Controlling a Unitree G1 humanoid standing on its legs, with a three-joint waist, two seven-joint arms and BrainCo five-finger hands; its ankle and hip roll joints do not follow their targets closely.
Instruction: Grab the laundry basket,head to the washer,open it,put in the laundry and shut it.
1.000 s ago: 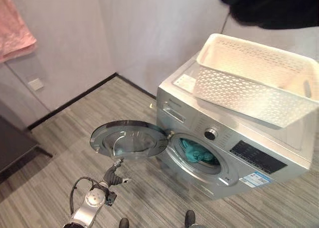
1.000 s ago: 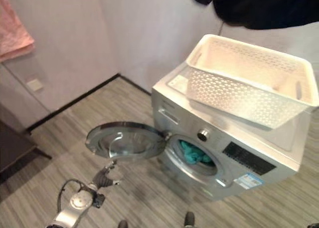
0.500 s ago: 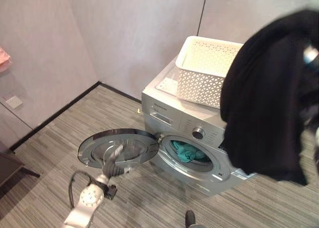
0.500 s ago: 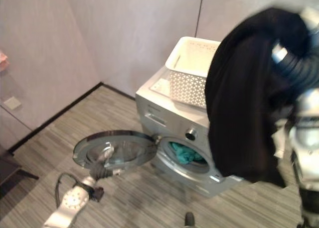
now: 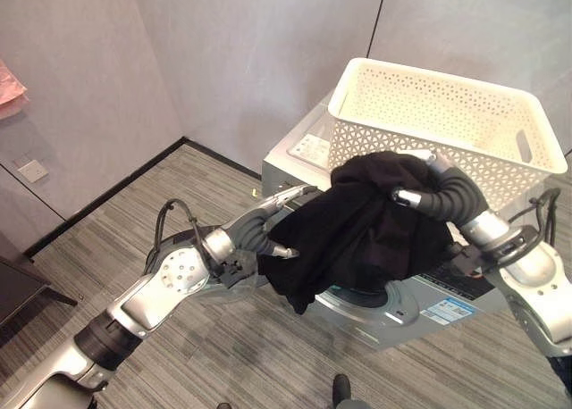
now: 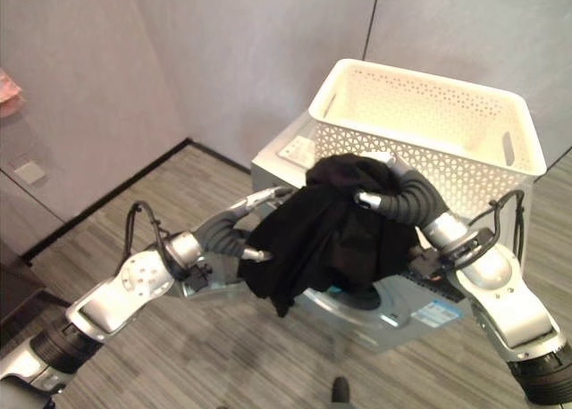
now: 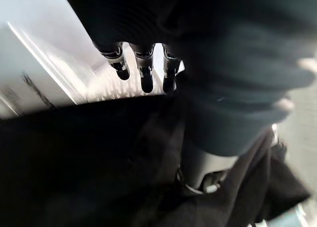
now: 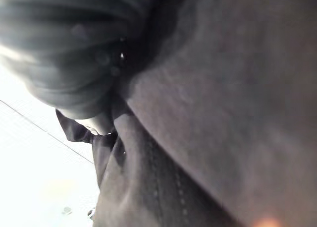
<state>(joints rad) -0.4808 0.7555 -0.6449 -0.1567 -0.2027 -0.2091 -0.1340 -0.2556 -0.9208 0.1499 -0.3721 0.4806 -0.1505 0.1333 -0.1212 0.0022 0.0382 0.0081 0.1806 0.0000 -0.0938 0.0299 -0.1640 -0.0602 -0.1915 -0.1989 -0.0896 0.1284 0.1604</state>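
Hanging between the two hands, a black garment [image 5: 362,226] is bunched in front of the washer [image 5: 420,306], covering the drum opening and most of the machine's front. The right hand [image 5: 420,190] sits at the top right of the bundle, its dark ribbed cover against the cloth and its fingers [image 5: 404,196] curled into the fabric, so it grips the garment near its upper edge; in the right wrist view the black cloth [image 8: 223,113] lies pressed directly against that hand. The left hand [image 5: 255,235] reaches in from the opposite side, level with the lower half of the bundle. One silver finger [image 5: 290,195] runs straight along the top of the cloth's left edge and the thumb [image 5: 279,250] lies just under that edge, so the edge of the fabric lies between them but is not pinched. In the left wrist view the fingers [image 7: 143,71] point straight out over the dark cloth [image 7: 89,152], which spreads below them.

Behind and above the right hand, the white laundry basket [image 5: 447,114] stands on top of the washer, upright, its perforated wall just beyond the garment. Grey striped flooring [image 5: 134,212] extends below the left arm.
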